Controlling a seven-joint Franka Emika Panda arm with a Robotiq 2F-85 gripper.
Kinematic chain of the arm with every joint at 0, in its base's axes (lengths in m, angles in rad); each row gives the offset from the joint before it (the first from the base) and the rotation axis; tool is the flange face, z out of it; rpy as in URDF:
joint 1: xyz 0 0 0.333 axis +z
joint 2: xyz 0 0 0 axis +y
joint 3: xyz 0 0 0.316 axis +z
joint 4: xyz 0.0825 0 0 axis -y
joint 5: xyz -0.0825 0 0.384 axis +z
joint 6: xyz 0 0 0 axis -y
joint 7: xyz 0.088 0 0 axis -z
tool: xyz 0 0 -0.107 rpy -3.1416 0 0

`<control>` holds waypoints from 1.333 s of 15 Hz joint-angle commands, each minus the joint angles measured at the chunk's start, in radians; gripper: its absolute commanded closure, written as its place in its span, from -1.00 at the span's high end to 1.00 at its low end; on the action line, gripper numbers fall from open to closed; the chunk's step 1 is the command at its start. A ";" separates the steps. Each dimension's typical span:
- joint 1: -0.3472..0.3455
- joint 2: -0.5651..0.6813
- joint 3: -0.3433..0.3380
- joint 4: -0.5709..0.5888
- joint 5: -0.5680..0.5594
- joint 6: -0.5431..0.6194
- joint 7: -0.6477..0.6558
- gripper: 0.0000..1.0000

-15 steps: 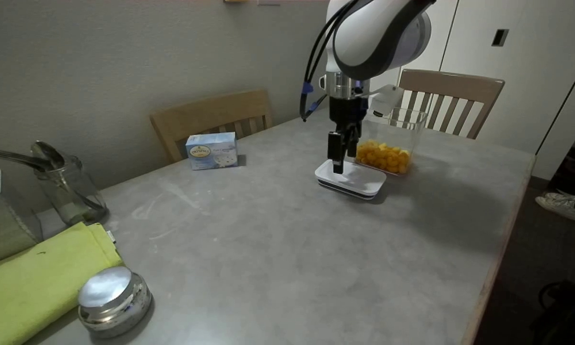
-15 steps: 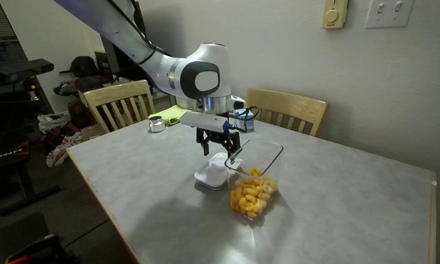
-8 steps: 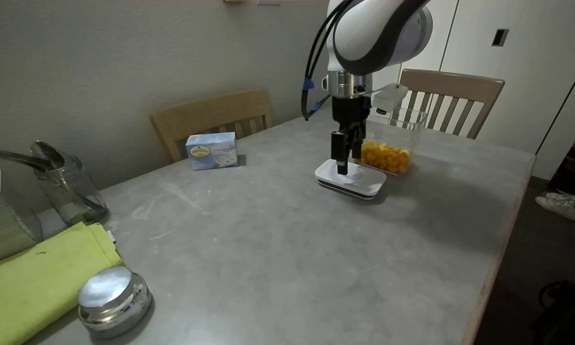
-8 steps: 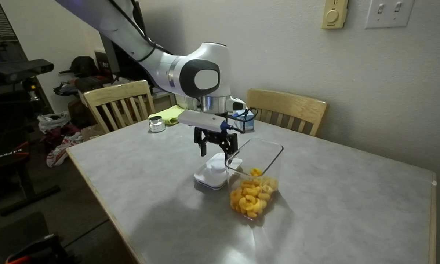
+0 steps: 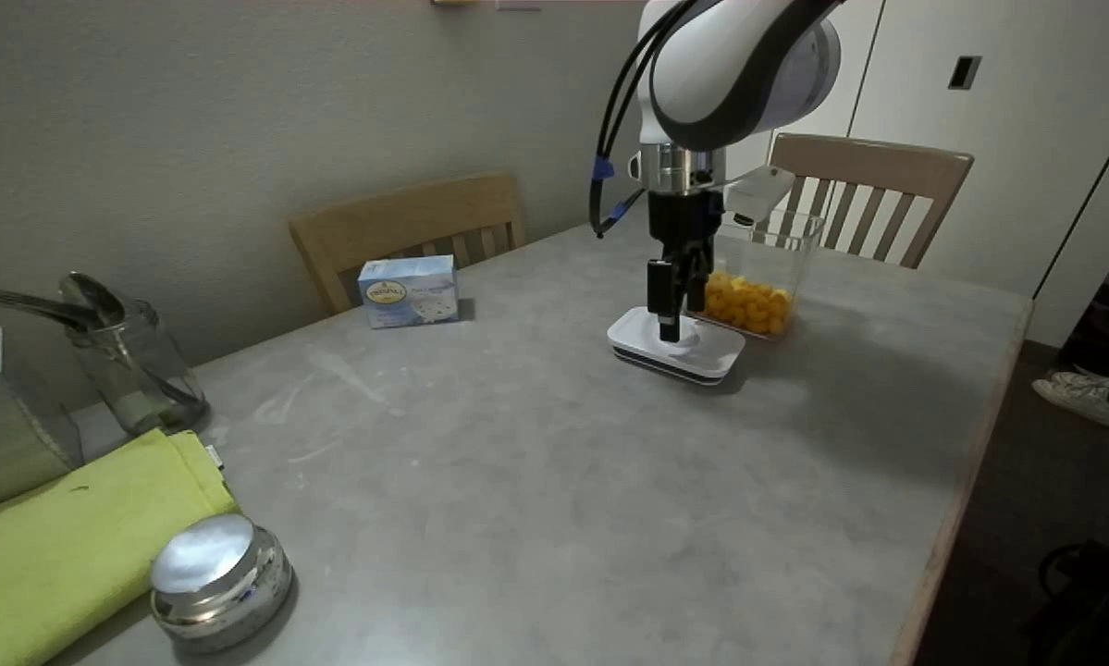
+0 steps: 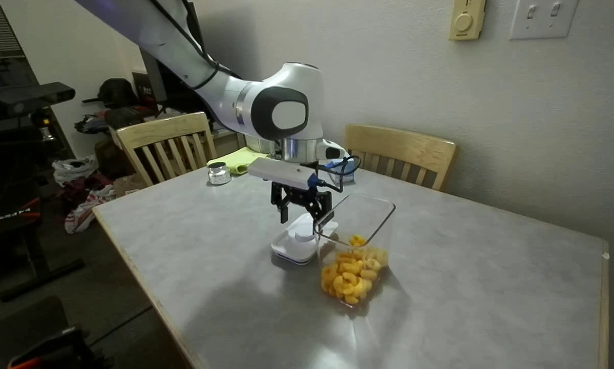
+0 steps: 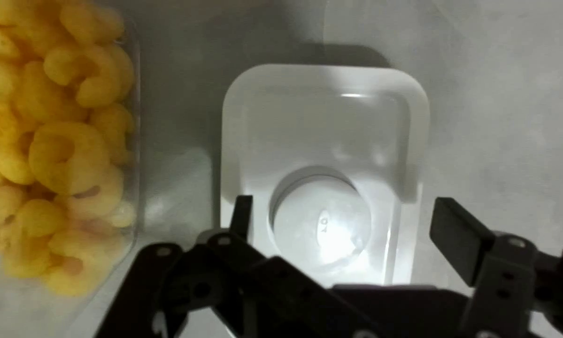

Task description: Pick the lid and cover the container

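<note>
The white lid point(image 5: 633, 338) lies flat on the table in both exterior views point(image 6: 293, 249). A round button stands at its middle. The lid fills the middle of the wrist view point(image 7: 319, 122). My gripper is open and empty above the lid, low over it, in both exterior views point(image 5: 683, 319) point(image 6: 300, 220). In the wrist view its fingers point(image 7: 344, 220) are on either side of the round button, apart from it. The clear container point(image 6: 394, 207) with yellow-orange pieces stands open and upright close beside the lid point(image 5: 802, 264). Part of it shows at left in the wrist view point(image 7: 137, 117).
A blue-and-white box point(image 5: 411, 291) stands near the wall. A glass jar with cutlery point(image 5: 138, 370), a yellow cloth point(image 5: 82, 546) and a shiny metal jar point(image 5: 221, 583) are at the table's far end from the container. Chairs stand at the table's edges.
The open gripper has shifted slightly to the right in an exterior view, and has come down a little in the last half second. The lid and container have not moved.
</note>
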 commanded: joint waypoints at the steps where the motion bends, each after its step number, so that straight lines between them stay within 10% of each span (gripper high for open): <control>1: -0.015 -0.011 0.004 -0.021 0.019 -0.007 -0.022 0.72; 13: -0.018 -0.010 0.004 -0.026 0.019 -0.006 -0.022 -0.08; 19: -0.014 -0.012 0.001 -0.025 0.015 -0.008 -0.017 -0.97; 20: -0.014 -0.012 0.001 -0.025 0.014 -0.008 -0.018 -0.32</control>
